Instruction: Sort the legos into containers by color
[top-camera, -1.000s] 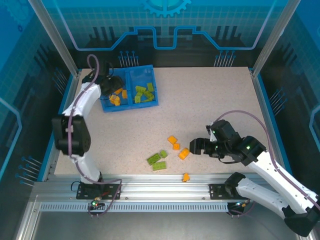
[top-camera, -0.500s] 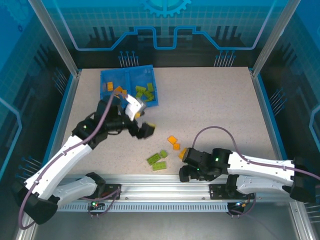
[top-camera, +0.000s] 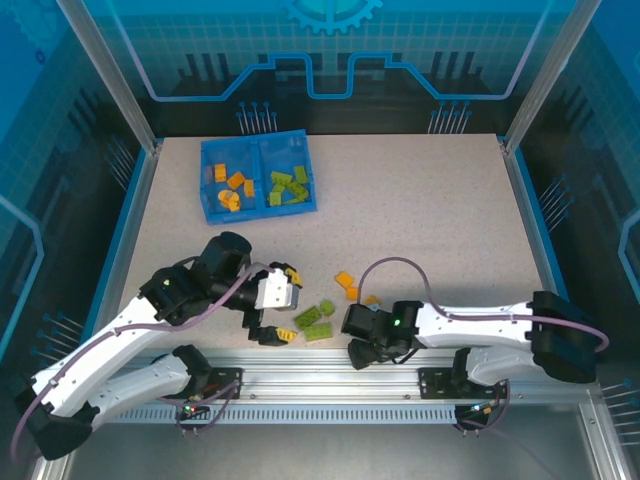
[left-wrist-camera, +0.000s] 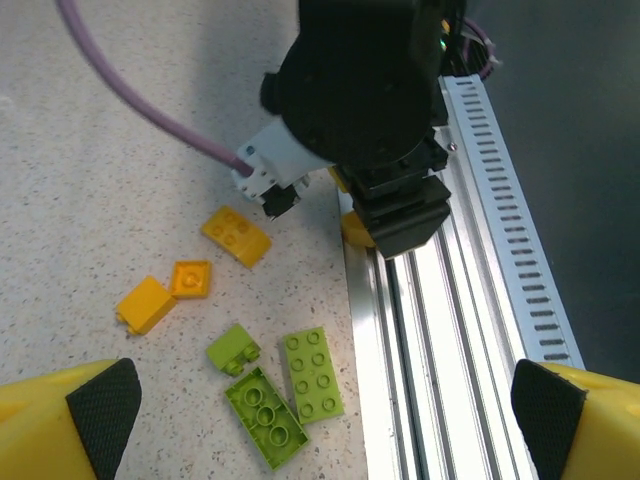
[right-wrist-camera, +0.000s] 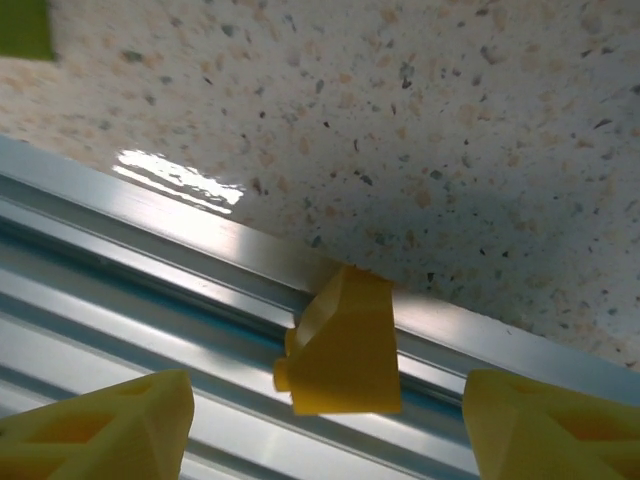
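Speckled worktop (top-camera: 430, 210). Right tool (right-wrist-camera: 325, 430): closing, still apart either side of an orange lego (right-wrist-camera: 345, 345) lying on the metal rail (right-wrist-camera: 150, 260). Left tool (left-wrist-camera: 322, 408): released, over three green legos (left-wrist-camera: 265, 420), three orange bricks (left-wrist-camera: 237, 235) just beyond. Far left, tray (top-camera: 205, 180): orange in left compartment, green in right.

You read no legible text, label, brand or number here; gear emblem (top-camera: 331, 12) on back panel (top-camera: 420, 45) wordless.

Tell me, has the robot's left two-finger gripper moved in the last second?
Yes. The left gripper has swung from the shallow blue plastic tray toward the near aluminium rail.
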